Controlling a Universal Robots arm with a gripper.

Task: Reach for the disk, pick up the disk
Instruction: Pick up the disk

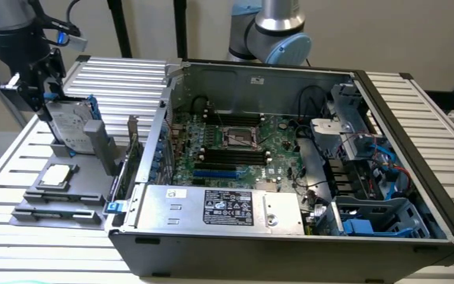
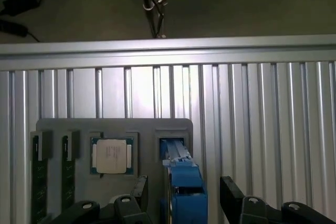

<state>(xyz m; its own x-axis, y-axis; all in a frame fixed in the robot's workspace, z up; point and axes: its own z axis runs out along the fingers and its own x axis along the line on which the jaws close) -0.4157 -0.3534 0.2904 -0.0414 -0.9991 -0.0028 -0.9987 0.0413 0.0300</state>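
The disk, a silver-grey hard drive in a bright blue bracket, stands on edge in a slot of the grey holder at the exterior view's left. My black gripper has come down over its upper end. In the wrist view the disk's blue edge runs up from the slot, and my gripper is open. One of its fingers stands on each side of the disk, with a narrow gap on both sides.
The grey holder also carries a small square silver chip and two dark memory sticks. An open computer case with a silver labelled box stands close on the exterior view's right. A slatted aluminium table lies beneath.
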